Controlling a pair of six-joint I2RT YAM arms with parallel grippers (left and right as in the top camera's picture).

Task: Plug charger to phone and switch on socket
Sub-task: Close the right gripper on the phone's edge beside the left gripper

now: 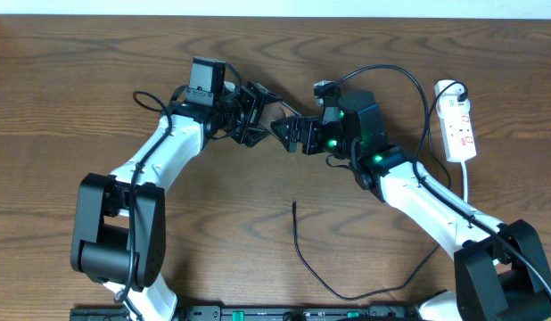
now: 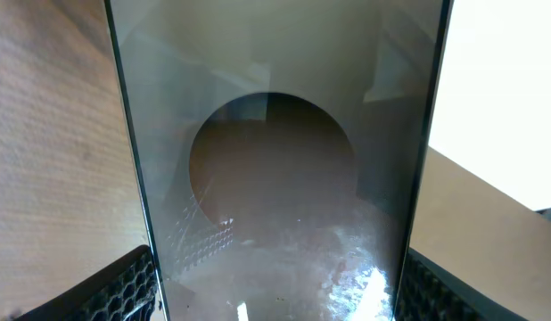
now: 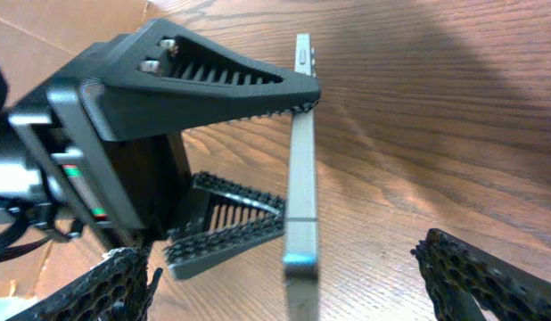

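Note:
My left gripper (image 1: pixel 256 116) is shut on the phone (image 1: pixel 276 114) and holds it on edge above the table. In the left wrist view the phone's glossy brown face with its oval (image 2: pixel 275 178) fills the space between the fingers. In the right wrist view the phone's thin edge (image 3: pixel 302 160) is clamped between the left gripper's black fingers (image 3: pixel 213 71). My right gripper (image 3: pixel 302 285) is open, with one finger on each side of the phone's near end, not touching it. The charger's thin black cable lies on the table with its tip (image 1: pixel 294 206) free. The socket (image 1: pixel 460 127) lies at the far right.
A white adapter plug (image 1: pixel 448 89) sits at the socket's top end. The thin cable loops along the front of the table (image 1: pixel 347 296) toward the right arm. A white lead (image 1: pixel 465 183) runs down from the socket. Both arms meet at the table's middle back.

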